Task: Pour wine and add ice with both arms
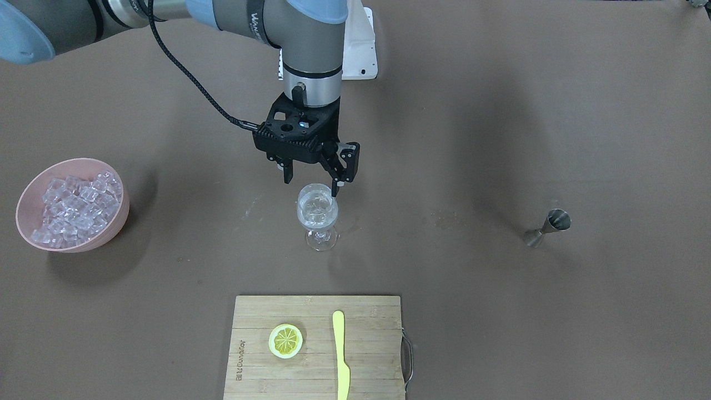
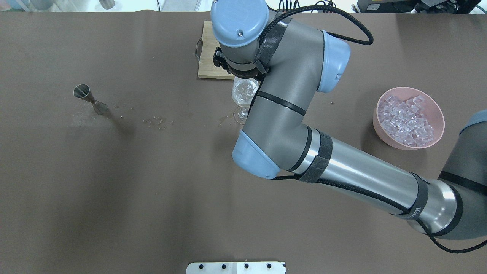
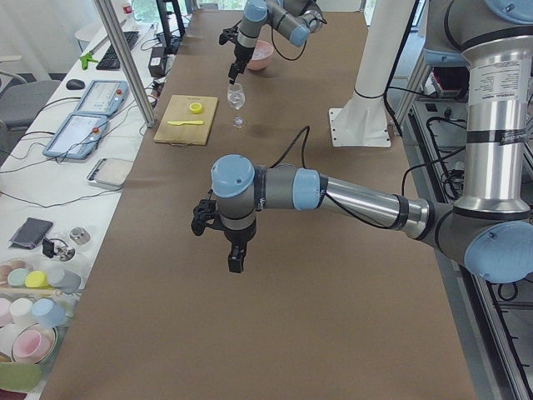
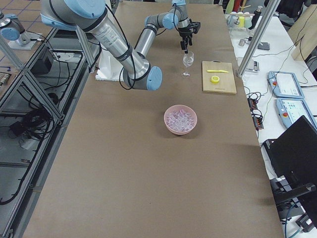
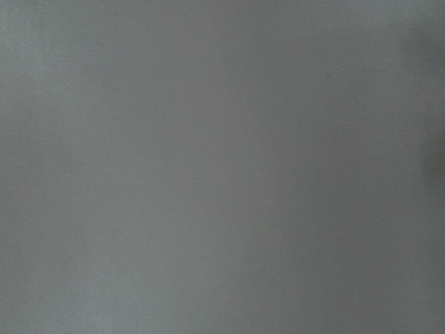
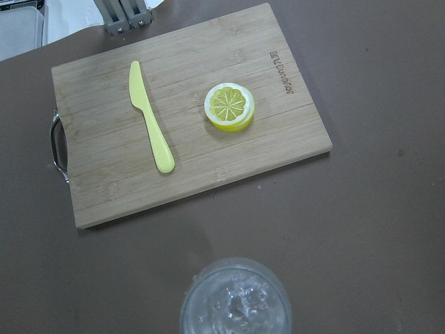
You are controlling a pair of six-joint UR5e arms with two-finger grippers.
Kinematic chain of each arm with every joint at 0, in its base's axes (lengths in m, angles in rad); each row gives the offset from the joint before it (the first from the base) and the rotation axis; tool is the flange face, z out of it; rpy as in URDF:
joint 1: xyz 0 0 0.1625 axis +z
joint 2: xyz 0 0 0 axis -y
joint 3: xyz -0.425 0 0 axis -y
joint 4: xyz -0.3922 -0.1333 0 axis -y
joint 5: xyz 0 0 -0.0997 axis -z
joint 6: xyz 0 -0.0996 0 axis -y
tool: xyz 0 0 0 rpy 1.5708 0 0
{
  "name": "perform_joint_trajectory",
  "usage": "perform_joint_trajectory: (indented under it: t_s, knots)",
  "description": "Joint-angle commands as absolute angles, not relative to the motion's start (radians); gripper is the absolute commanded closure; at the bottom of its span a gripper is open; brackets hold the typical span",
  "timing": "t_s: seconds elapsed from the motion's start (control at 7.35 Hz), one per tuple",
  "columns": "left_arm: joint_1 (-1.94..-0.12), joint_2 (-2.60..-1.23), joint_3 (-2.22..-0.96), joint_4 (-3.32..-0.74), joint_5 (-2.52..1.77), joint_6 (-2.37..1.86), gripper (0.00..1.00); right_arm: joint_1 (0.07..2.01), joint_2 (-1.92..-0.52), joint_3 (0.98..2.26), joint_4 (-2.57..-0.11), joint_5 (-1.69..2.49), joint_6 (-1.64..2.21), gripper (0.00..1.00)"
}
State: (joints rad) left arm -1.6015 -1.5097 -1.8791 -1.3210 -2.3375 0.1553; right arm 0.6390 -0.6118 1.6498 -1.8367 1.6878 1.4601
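Observation:
A stemmed wine glass [image 1: 318, 214] stands mid-table with clear ice cubes in its bowl. Clear liquid in it cannot be told apart from the cubes. The glass also shows in the right wrist view [image 6: 236, 306]. My right gripper [image 1: 311, 183] hangs open and empty just above the glass rim, one finger at each side. A pink bowl [image 1: 123, 214] heaped with ice [image 1: 75, 208] stands to the robot's right. My left gripper [image 3: 233, 254] shows only in the exterior left view, hovering over bare table, and I cannot tell whether it is open or closed. The left wrist view shows only table surface.
A steel jigger [image 1: 547, 228] stands upright on the robot's left side. A wooden cutting board [image 1: 366, 333] with a lemon slice [image 1: 285, 340] and a yellow knife [image 1: 340, 355] lies beyond the glass. Small wet spots [image 2: 156, 121] mark the table between jigger and glass.

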Motion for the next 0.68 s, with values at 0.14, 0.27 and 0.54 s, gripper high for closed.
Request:
perform_joint_trajectory:
  t_s: [0.14,0.27,0.54]
  knots:
    - [-1.603,-1.500,-1.881,-1.321,-2.336,0.153,0.02,0.818,-0.798,1.862,-1.855,1.936,1.236,0.00]
    - [-1.603,-1.499,-1.881,-1.322,-2.338,0.152,0.02,0.901,-0.909,1.953,-1.855,2.027,1.101,0.00]
    - [-1.605,-1.497,-1.872,-1.330,-2.338,0.153,0.02,1.032,-1.105,2.048,-1.853,2.100,0.834,0.00]
